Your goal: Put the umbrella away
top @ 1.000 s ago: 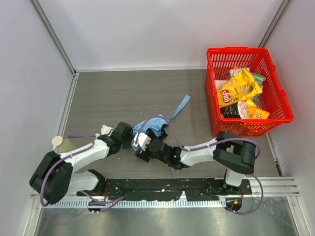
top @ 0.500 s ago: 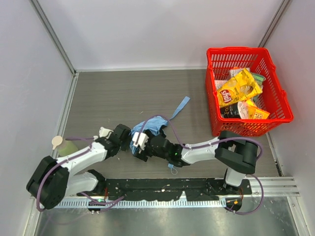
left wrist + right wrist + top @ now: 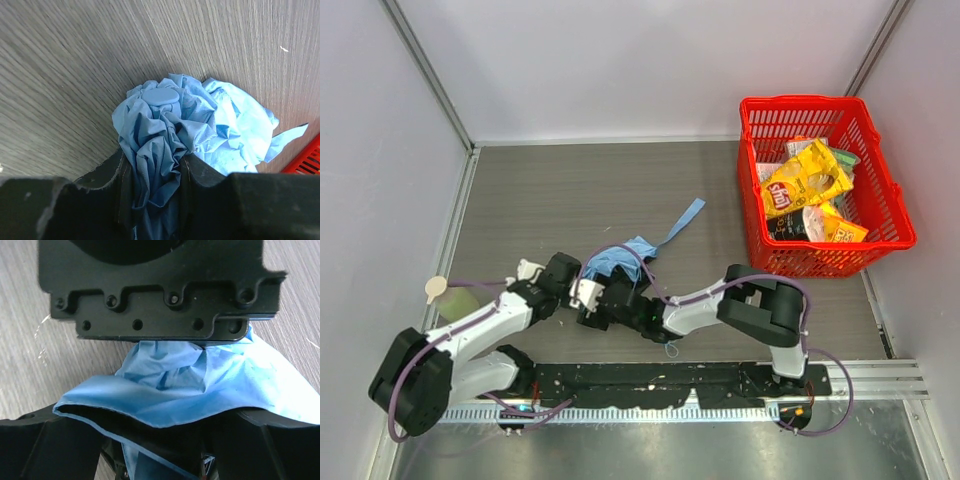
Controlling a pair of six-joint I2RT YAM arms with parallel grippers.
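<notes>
The umbrella (image 3: 620, 258) is a crumpled bundle of sky-blue fabric on the grey table, near the front middle, with a blue strap (image 3: 682, 220) trailing back and to the right. My left gripper (image 3: 572, 281) is shut on a bunch of its fabric (image 3: 159, 135). A small oval blue cap (image 3: 161, 95) tops that bunch. My right gripper (image 3: 598, 300) faces the left one and grips the umbrella from the other side. In the right wrist view the fabric (image 3: 200, 385) drapes over and between my fingers (image 3: 55, 440), and the left gripper's black body (image 3: 150, 290) is just beyond. The shaft and ribs are hidden.
A red plastic basket (image 3: 752, 190) stands at the right with a yellow chip bag (image 3: 805, 180) and other snack packets in it. A pale green object with a beige round top (image 3: 448, 293) lies by the left wall. Walls enclose the table on the left, back and right.
The right gripper has moved left and a little nearer, staying face to face with the left one. The umbrella bundle has shifted slightly with it and the far end of its strap has hardly moved.
</notes>
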